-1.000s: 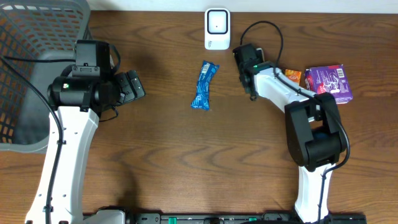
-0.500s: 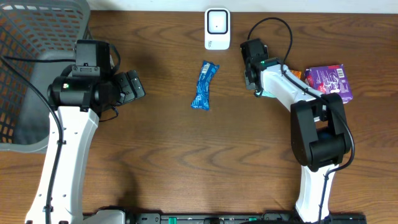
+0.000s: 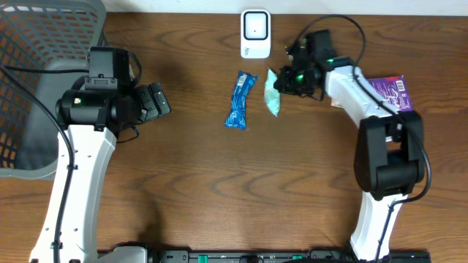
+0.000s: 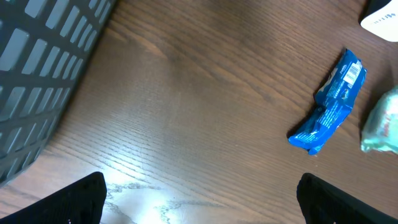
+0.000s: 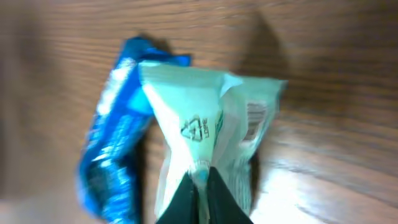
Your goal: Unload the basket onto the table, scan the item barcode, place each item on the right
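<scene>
My right gripper (image 3: 286, 83) is shut on a pale mint-green packet (image 3: 272, 93), pinching its seam. The packet (image 5: 208, 127) hangs from the jaws above the wood, with a small barcode (image 5: 255, 118) on its right flap. It hangs just below and right of the white scanner (image 3: 254, 33). A blue packet (image 3: 240, 101) lies flat on the table to its left, and also shows in the right wrist view (image 5: 112, 149). My left gripper (image 4: 202, 202) stands open over bare wood, far left of both packets, with nothing between its fingers.
A grey mesh basket (image 3: 40, 44) fills the back left corner. A purple box (image 3: 393, 95) lies at the right beside the right arm. The left wrist view shows the blue packet (image 4: 329, 102) and the green packet (image 4: 382, 121) at its right edge.
The right gripper has shut on the mint-green packet and swung it left, to beside the blue packet below the scanner. The left arm has not moved.
</scene>
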